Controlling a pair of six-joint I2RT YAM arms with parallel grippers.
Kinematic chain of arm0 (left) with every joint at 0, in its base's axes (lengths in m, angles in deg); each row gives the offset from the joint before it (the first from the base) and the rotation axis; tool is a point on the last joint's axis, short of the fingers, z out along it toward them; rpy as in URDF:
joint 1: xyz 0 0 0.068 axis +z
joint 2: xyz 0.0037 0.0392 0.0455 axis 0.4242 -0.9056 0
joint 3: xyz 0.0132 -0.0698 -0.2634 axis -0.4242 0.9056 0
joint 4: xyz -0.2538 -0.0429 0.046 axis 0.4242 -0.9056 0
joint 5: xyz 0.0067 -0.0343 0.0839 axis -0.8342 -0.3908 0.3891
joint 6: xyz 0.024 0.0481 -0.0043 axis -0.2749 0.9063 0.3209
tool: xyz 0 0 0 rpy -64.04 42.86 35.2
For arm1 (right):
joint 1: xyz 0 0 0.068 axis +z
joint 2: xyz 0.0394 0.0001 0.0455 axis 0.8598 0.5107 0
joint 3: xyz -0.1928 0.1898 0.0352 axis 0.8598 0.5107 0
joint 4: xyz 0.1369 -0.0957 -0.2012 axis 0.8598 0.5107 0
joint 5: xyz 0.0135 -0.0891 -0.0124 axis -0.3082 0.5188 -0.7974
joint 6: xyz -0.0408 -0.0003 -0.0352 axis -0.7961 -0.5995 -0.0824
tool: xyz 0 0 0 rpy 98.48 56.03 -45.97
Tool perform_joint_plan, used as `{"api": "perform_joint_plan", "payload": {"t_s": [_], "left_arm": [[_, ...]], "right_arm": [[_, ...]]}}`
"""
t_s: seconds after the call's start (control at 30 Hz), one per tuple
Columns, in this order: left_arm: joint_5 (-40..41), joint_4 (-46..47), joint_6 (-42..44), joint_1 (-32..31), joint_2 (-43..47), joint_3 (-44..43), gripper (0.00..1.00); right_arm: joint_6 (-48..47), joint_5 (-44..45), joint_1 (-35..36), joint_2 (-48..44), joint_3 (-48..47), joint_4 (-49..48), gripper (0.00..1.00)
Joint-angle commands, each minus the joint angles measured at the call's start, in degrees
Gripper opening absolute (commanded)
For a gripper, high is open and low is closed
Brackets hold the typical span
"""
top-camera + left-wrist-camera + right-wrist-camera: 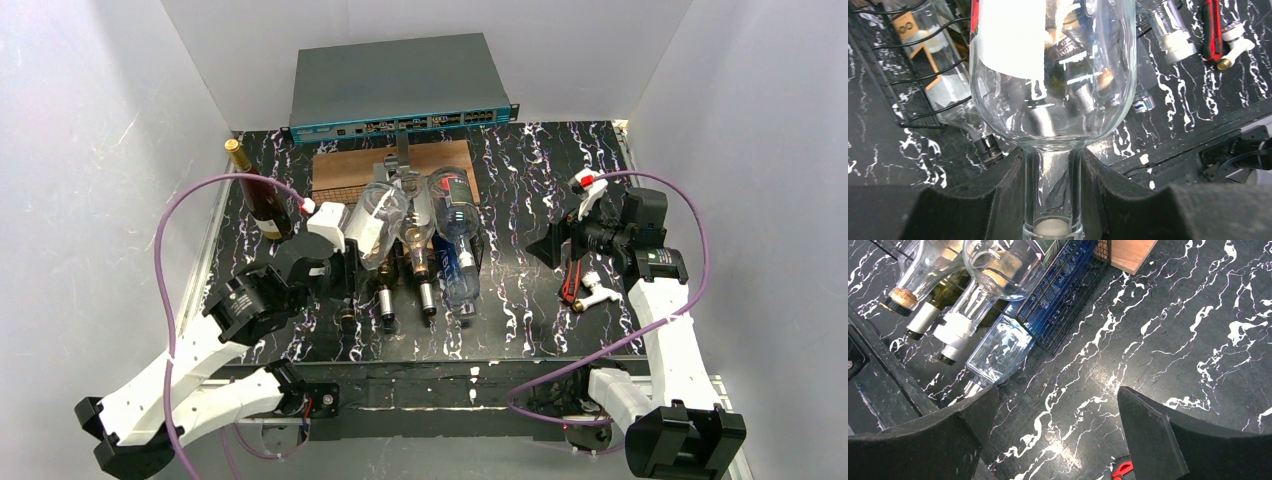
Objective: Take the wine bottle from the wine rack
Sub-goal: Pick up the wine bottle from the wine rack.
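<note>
The wine bottle (1053, 75), clear glass with a white label, sits over the left end of the rack (1068, 315) at the middle of the bench, its corked neck pointing toward the near edge. Our left gripper (1053, 185) has its fingers (998, 195) clamped on that neck, the one slim part that fits between them. The body looks tipped up from its cradle, though we cannot tell whether it is fully clear. Beside it in the rack lie other bottles (993, 347). Our right gripper (1058, 410) hovers with fingers apart over bare bench toward the right edge, holding nothing, likely parked out of the way.
</note>
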Motion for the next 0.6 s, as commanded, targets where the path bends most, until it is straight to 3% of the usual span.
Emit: {"api": "perform_joint_plan", "payload": {"t_s": [0.0, 0.57], "left_arm": [[-1.63, 15.46, -1.04, 0.04, -0.49, -5.20, 0.00], [-10.38, 25.90, -4.91, 0.03, -9.87, -9.60, 0.00]], "right_arm": [[0.44, -2.26, -0.29, -0.72, -1.48, -0.26, 0.98], [1.03, -5.73, -0.34, -1.13, -5.72, 2.45, 0.98]]}}
